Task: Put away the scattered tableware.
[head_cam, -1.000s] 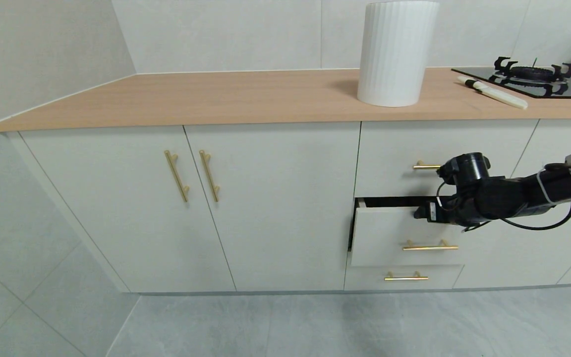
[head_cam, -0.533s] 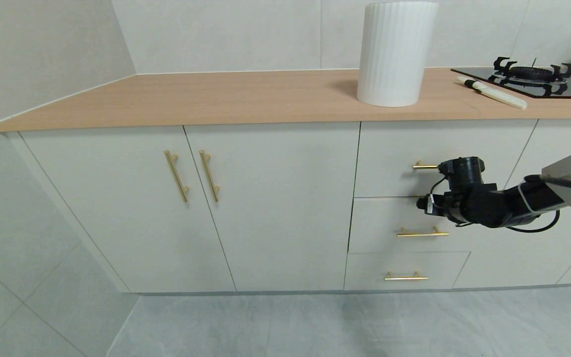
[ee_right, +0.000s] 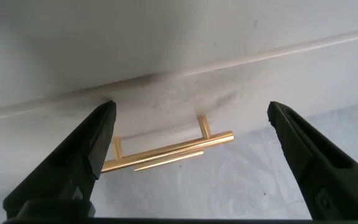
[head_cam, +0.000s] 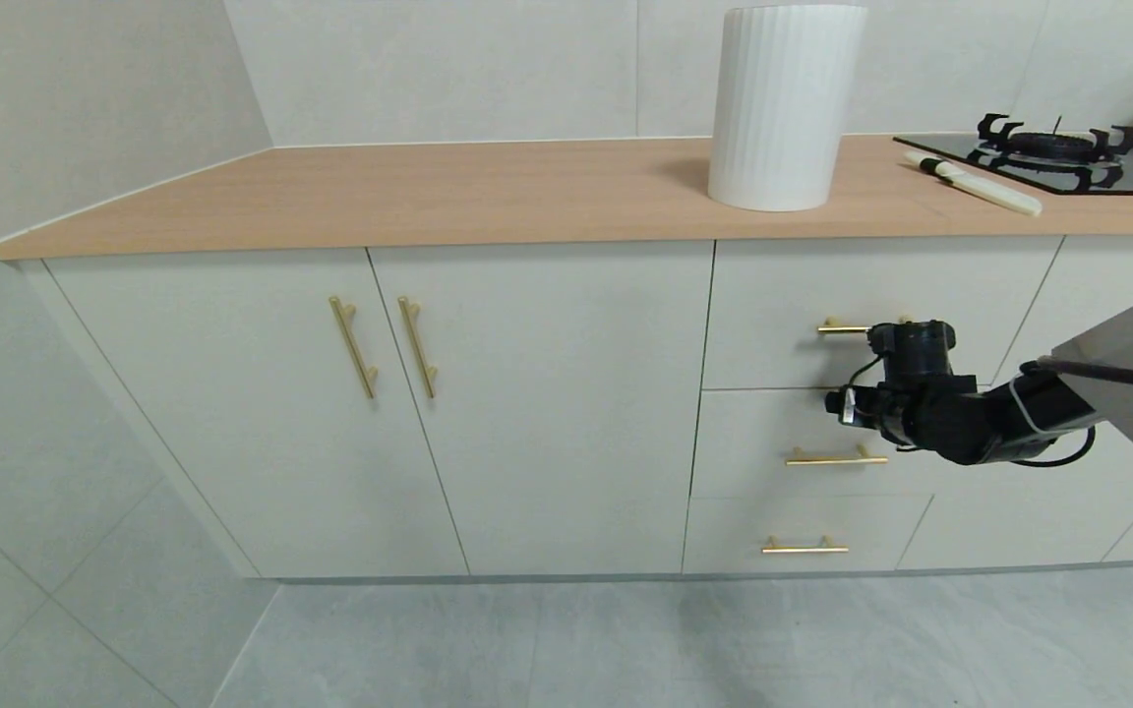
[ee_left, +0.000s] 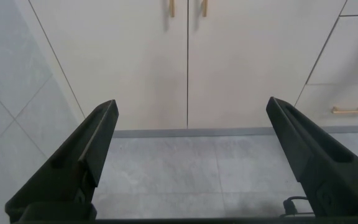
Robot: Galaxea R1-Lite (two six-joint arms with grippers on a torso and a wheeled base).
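A pale wooden countertop [head_cam: 380, 192] runs across a grey-tiled kitchen corner. Near its right end a cream-coloured utensil [head_cam: 975, 184] lies loose, touching the front left corner of a black gas hob [head_cam: 1068, 162]. A tall white ribbed canister [head_cam: 781, 103] stands just left of it, and the long left stretch of the countertop has open room.

Below are two cupboard doors [head_cam: 232, 413] and, to their right, three drawers with gold handles, all flush. The right gripper [head_cam: 837, 403] sits close against the middle drawer [head_cam: 744, 442], at its upper edge. Its wrist view shows the fingers spread wide, grasping nothing, with that drawer's handle [ee_right: 166, 152] between and beyond them.

The left wrist view shows the left gripper [ee_left: 191, 102] released too, spread wide, low above the grey floor [ee_left: 166, 180], facing the cupboard doors.
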